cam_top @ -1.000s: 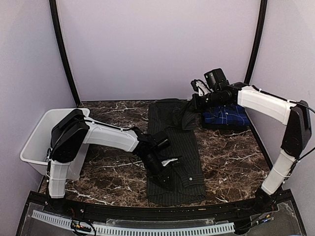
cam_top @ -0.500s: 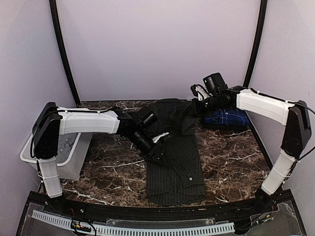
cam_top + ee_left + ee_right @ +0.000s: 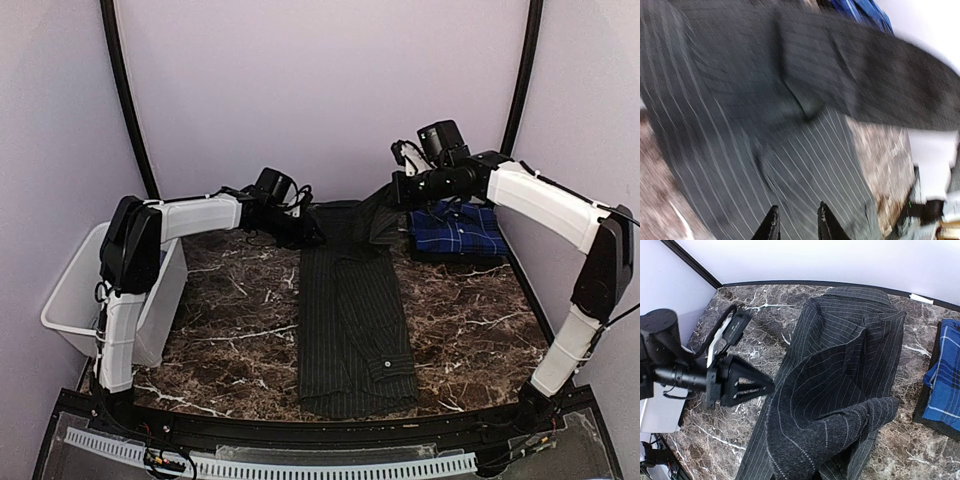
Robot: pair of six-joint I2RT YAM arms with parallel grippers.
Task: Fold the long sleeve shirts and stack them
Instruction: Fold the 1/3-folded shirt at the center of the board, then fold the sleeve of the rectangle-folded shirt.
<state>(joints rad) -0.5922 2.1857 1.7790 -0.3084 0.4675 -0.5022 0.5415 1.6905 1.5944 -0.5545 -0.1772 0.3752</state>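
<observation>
On table: one plaid shirt, one pinstriped shirt — right tool grasping latter, left tool parted

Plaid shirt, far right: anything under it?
A flat dark layer shows past the near and left edges of the plaid shirt, resting on the marble table. Whether it is another folded garment or a mat can't be told; the shirt covers the rest.

Soft, even light fills the overhead view: the pale walls are bright and shadows on the marbled table stay faint. The left wrist view is smeared by motion blur, the black pinstriped shirt streaked, its right edge blown white. The right wrist view is sharp.
</observation>
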